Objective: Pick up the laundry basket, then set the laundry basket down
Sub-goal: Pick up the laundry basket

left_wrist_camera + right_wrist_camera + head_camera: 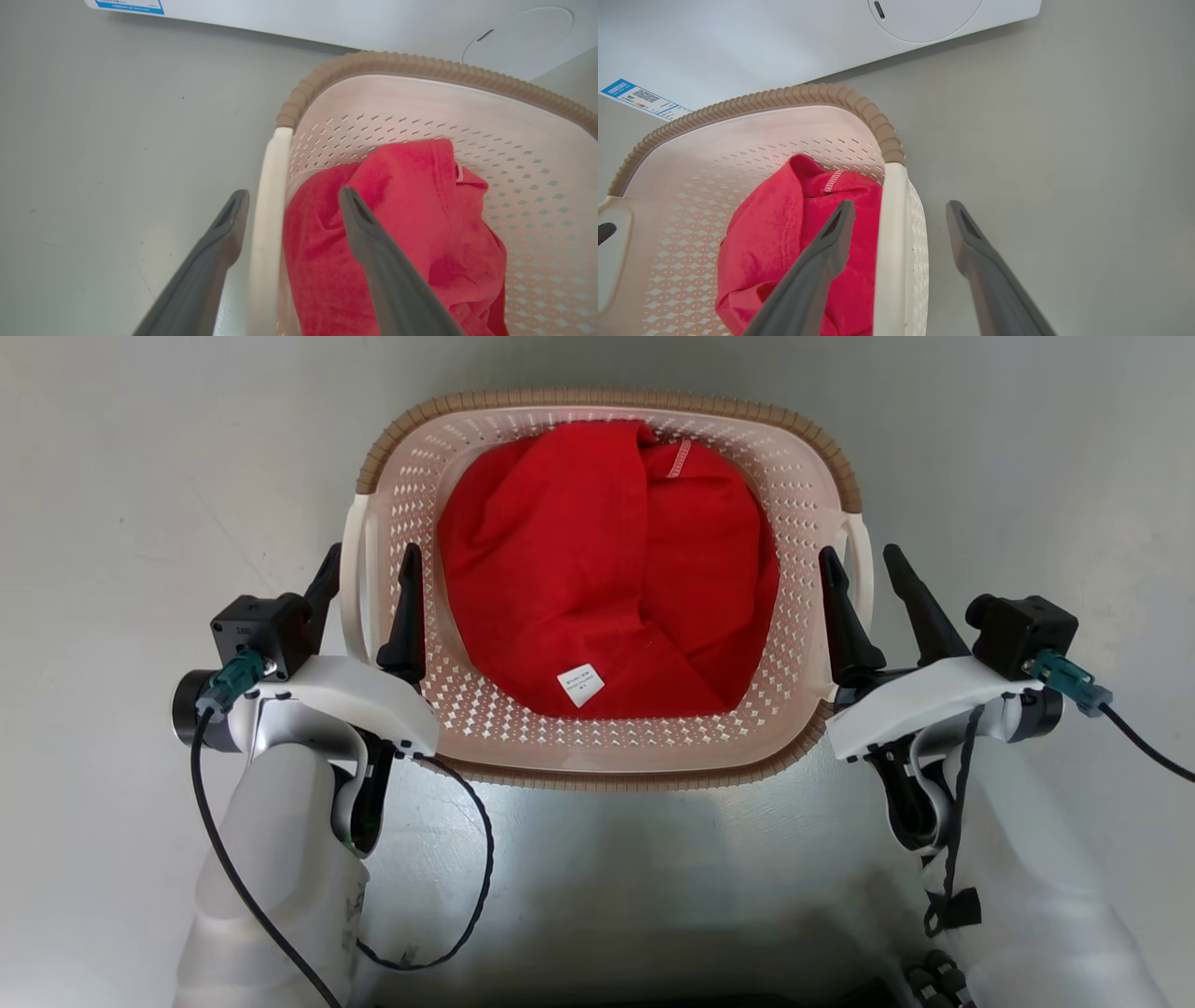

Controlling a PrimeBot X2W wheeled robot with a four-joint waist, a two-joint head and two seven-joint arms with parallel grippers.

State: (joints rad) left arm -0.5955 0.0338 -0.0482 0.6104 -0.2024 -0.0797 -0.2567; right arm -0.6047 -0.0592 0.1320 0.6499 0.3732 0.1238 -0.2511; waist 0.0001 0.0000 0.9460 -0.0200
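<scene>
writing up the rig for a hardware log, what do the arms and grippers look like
Both match. The left gripper and right gripper each have two long, tapering dark grey fingers on a white shell. A black camera block sits on each wrist, with a teal connector feeding a black cable. The forearms are pale and smooth.

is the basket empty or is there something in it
Not empty. A crumpled red cloth lies inside the laundry basket, covering most of its bottom. Whether anything sits under it cannot be told.
</scene>
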